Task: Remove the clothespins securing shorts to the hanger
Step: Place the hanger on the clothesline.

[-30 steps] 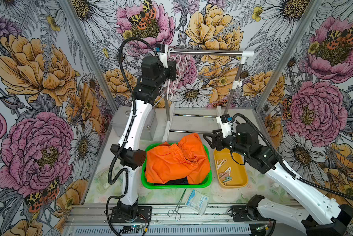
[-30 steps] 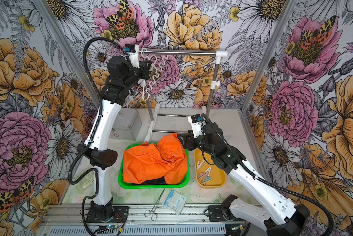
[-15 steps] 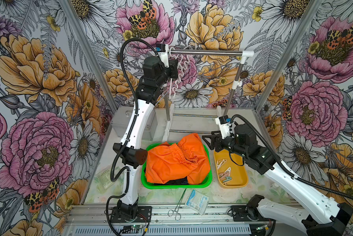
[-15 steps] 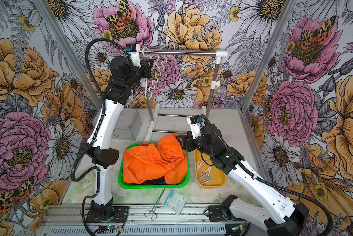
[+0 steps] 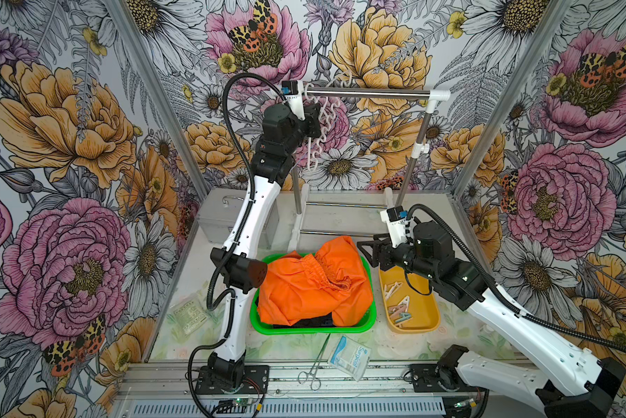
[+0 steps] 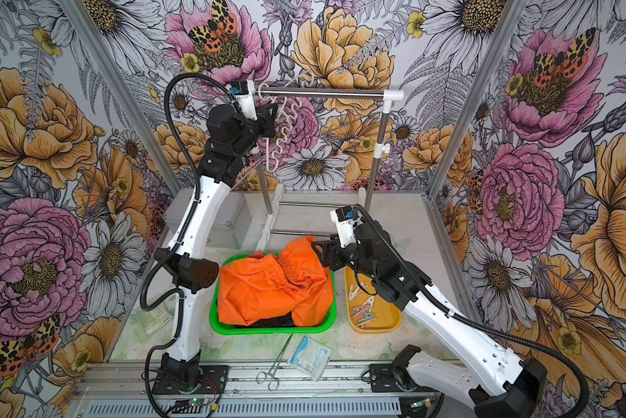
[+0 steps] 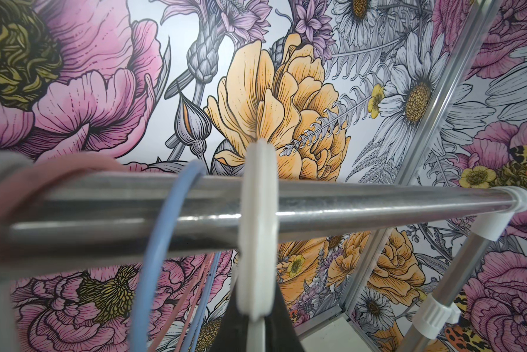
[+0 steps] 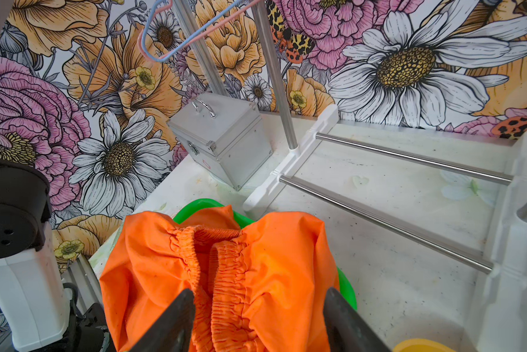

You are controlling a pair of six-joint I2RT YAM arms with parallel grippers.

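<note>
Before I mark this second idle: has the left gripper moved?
Yes. The left gripper, shut on the white hanger, has slid slightly along the rail toward its white end cap.

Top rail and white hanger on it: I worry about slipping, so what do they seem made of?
The horizontal silver rail looks like polished steel or chromed tube: bright streaked reflections. The white wavy hanger looks like moulded plastic, opaque with a soft sheen, though blurred in the left wrist view.

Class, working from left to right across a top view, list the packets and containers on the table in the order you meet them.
Clear packet → green basket with the orange shorts → yellow tray with the clothespins. Forceps and pouch overlap the basket's span, so omitted.
</note>
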